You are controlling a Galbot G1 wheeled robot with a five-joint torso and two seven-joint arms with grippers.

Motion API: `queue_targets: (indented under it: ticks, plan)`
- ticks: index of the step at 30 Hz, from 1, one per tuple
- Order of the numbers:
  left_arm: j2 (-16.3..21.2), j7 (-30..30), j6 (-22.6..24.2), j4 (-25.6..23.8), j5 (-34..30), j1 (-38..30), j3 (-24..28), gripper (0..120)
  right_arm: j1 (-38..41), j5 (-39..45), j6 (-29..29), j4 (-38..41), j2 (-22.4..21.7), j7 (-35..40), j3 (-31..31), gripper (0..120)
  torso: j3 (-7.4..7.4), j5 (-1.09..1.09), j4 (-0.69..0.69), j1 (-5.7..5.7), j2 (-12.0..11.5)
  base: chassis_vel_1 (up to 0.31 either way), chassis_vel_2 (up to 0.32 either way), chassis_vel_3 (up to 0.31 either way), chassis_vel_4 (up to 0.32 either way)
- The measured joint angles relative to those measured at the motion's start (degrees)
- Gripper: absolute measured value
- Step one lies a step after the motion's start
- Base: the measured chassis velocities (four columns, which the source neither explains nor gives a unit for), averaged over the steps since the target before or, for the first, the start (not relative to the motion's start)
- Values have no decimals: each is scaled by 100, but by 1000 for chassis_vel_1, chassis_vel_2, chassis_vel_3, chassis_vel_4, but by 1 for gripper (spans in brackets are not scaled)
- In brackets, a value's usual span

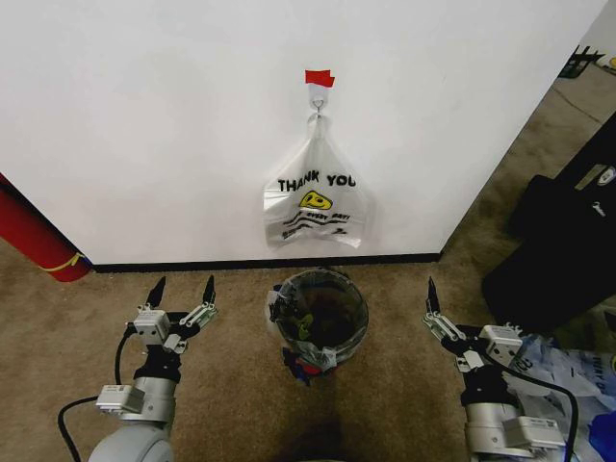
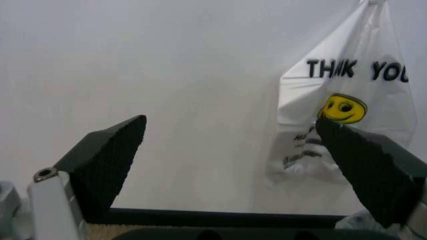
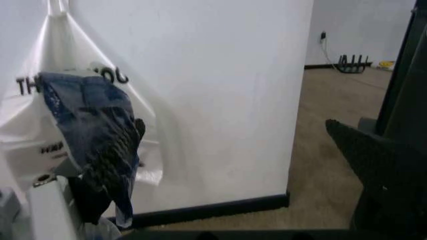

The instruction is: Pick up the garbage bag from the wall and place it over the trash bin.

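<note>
A thin see-through plastic garbage bag (image 1: 281,306) lies over the rim of the trash bin (image 1: 319,310), a small round black mesh basket on the carpet below the wall (image 1: 173,125). My left gripper (image 1: 184,289) (image 2: 233,150) is open to the bin's left, pointing at the wall. To the bin's right, my right gripper (image 1: 438,308) (image 3: 240,150) is open too. A scrap of see-through plastic with blue patches (image 3: 87,115) shows against one of its fingers (image 3: 117,150); I cannot tell whether they touch.
A white "THANK YOU" bag (image 1: 315,202) (image 2: 347,100) with a yellow smiley hangs from a hook (image 1: 317,96) under red tape. A red cylinder (image 1: 34,241) stands far left. Black equipment (image 1: 568,241) and a heap of white-and-blue bags (image 1: 573,371) sit at the right.
</note>
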Motion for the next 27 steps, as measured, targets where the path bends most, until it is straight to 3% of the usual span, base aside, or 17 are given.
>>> queue_targets:
  ticks: [27]
  plan:
    - [22,-24,106,-93,64,-23,187,100,19,-288,70,-78,159,54,-61,100,0,1,0,0,0,0,0,0,0]
